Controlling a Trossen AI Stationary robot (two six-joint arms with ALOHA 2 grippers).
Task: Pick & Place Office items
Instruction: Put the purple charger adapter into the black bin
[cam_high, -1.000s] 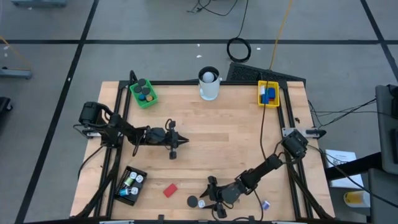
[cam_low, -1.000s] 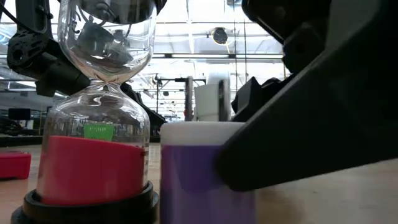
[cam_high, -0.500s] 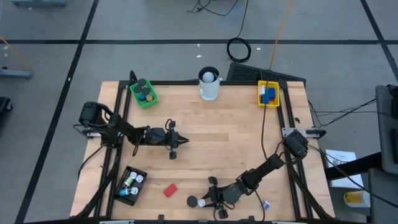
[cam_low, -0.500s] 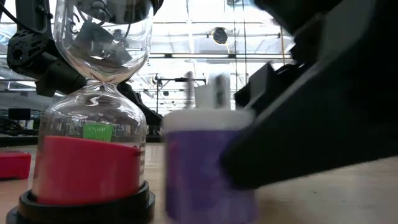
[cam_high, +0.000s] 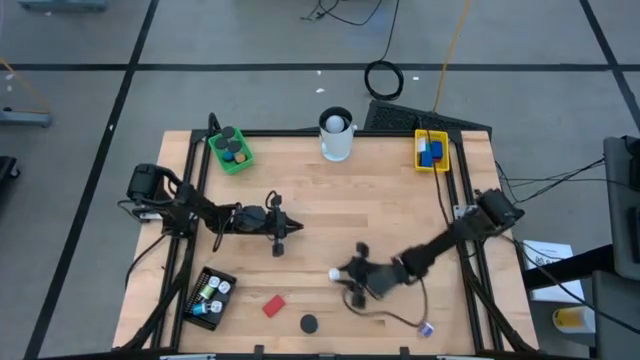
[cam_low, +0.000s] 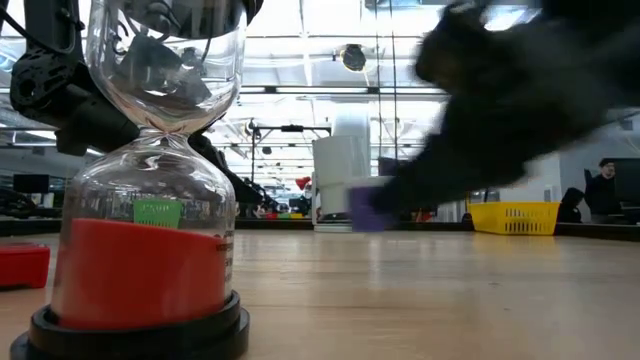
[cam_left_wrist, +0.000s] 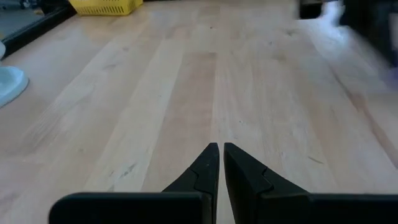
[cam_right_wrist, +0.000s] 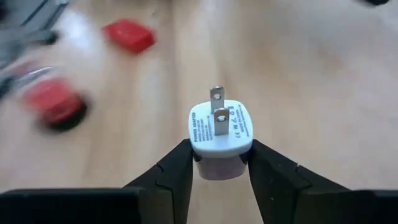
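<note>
My right gripper (cam_high: 342, 274) is shut on a small white-and-purple plug adapter (cam_right_wrist: 221, 130) above the table's middle front; the low view shows it as a purple blur (cam_low: 365, 207). My left gripper (cam_high: 281, 240) waits shut over the table's left middle, its fingertips (cam_left_wrist: 220, 148) together above bare wood. A red block (cam_high: 274, 305) lies flat near the front edge. A sand timer (cam_low: 150, 200) with red sand stands on its black base beside the block (cam_high: 309, 323). A small white-and-blue piece (cam_high: 427, 328) lies at the front right. My right gripper pinches the adapter's purple body (cam_right_wrist: 219, 164) by two opposite sides between its two fingers. The fingers come from the table's right, slanting a little downward. The white face with its two metal prongs (cam_right_wrist: 216, 115) points away from the gripper. The adapter is lifted clear of the table.
A green tray (cam_high: 231, 150) with dark round pieces stands at the far left, a yellow tray (cam_high: 431, 150) with blue pieces at the far right, and a white cup (cam_high: 337, 135) between them. A black tray (cam_high: 210, 297) sits at the front left. Bare wood lies between the arms.
My right gripper has shut on the adapter near the table's front edge beside the sand timer. It has then lifted the adapter clear and carried it toward the far edge. The sand timer and red block have stayed put.
</note>
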